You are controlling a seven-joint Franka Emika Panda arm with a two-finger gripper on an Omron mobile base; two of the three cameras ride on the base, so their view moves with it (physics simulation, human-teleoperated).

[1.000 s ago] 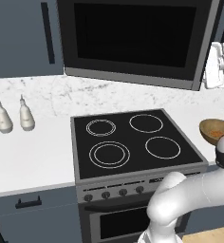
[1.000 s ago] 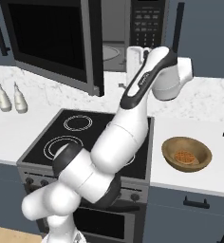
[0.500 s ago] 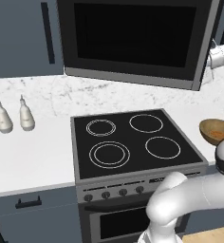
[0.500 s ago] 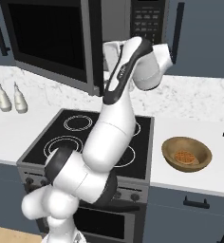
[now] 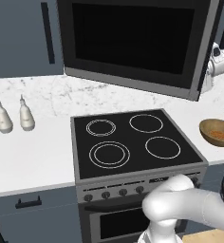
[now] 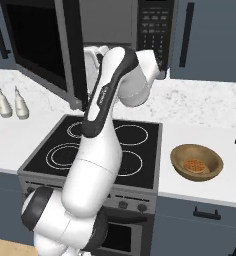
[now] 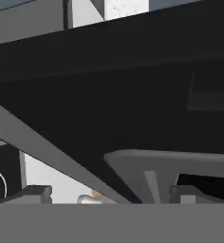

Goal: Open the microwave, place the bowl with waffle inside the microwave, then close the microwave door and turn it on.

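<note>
The microwave [image 6: 115, 30] sits built in above a black stove [image 5: 133, 142] with 4 burner rings. The microwave door [image 5: 133, 42] stands swung open toward the left, its black glass hiding the inside of the oven from the left base view. In the right base view the grey inner cavity is only partly visible behind the door edge and the arm. The narrow button panel [image 6: 152, 25] shows at the right of the cavity.

The white arm rises from the base, bends upward over the stove and reaches to the open door's inner side. The gripper [image 6: 94, 52] is mostly hidden behind the door edge, but its fingers are spread. In the hand view the tips show near the bottom, wide apart, facing dark glass and grey frame at close range.

The bowl [image 6: 196, 162] rests on the white counter [image 6: 210, 130] right of the stove, well apart from the gripper. The waffle [image 6: 194, 164] lies inside it.

2 pale bottles [image 5: 12, 116] stand on the counter left of the stove.
</note>
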